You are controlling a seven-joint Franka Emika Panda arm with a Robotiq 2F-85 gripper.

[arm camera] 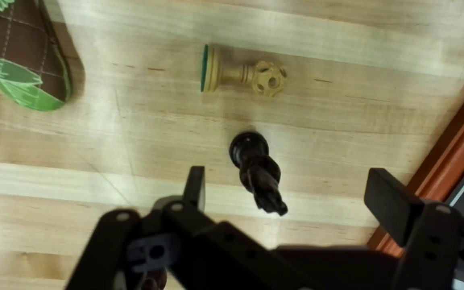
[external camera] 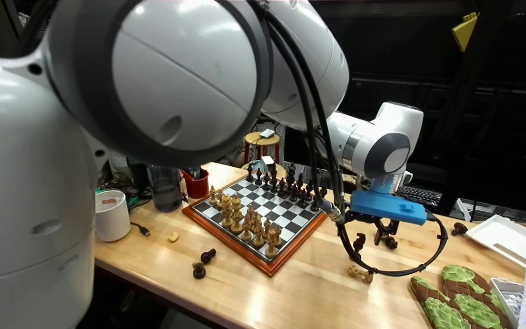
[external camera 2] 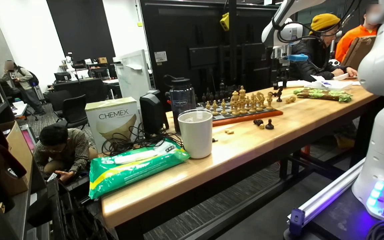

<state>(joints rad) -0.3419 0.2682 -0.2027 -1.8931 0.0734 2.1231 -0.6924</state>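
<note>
Holds nothing with the hand (arm camera: 288, 187), spread wide over the counter (arm camera: 127, 121). Has near it, upright and not yet gripped, 1 dark chess piece (arm camera: 259, 172); beside, 1 pale piece (arm camera: 243, 74) lying. Already shows many standing pieces (external camera: 245, 235) on the chessboard (external camera: 270, 268), other loose pieces (external camera: 199, 272) outside.

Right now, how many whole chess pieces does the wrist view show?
2: a pale chess piece lying on the table, and a dark chess piece standing nearer the open end effector. Others may hide behind it.
</note>
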